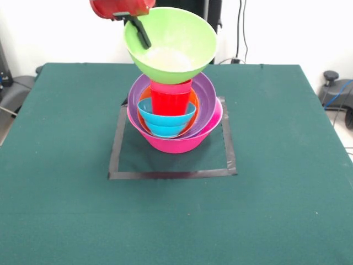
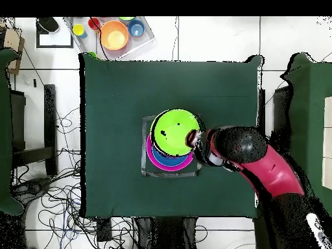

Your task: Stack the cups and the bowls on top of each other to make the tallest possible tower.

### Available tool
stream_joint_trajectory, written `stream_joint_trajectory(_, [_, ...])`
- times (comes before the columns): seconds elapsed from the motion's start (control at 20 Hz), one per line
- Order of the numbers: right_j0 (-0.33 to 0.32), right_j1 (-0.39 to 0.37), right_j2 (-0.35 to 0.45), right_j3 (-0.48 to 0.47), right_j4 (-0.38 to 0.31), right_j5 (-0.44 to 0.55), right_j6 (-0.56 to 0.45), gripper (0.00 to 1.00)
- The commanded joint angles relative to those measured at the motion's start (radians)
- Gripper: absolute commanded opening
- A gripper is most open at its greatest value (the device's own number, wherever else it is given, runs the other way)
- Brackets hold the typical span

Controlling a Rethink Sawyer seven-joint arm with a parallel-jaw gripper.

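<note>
Green, the big lime bowl [image 1: 171,47] is pinched at its rim by the pincer [image 1: 140,32], sitting tilted on the red cup [image 1: 171,98] in the tower [image 1: 175,118] on the tabletop [image 1: 60,193]; I think level it over the middle, then let go slowly.

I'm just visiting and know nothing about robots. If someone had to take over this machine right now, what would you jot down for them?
Gripper: shut on the rim of the lime green bowl, holding it tilted on top of the tower.
Tower: stands inside the taped square on the table. The pink bowl is the base, then the purple bowl, an orange bowl, blue bowls and a red cup with a pink-red cup over it.
Done: most pieces are nested.
Left: probably settle the green bowl level and let go. More pieces sit in a tray off the table.
</note>
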State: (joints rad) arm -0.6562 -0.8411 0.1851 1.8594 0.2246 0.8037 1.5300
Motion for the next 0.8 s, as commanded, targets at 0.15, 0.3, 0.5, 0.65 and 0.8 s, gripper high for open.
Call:
stream_joint_trajectory(0.15, [-0.011,-0.012,0.034,0.103,0.016,-0.086,0.088,0.0])
stream_joint_trajectory(0.3, [-0.011,-0.028,0.037,0.137,0.027,-0.115,0.099,0.0])
stream_joint_trajectory(0.5, [-0.013,-0.042,0.047,0.184,0.044,-0.164,0.105,0.0])
stream_joint_trajectory(0.65, [-0.014,-0.042,0.054,0.2,0.06,-0.192,0.115,0.0])
stream_joint_trajectory(0.8, [-0.014,-0.043,0.065,0.217,0.08,-0.221,0.123,0.0])
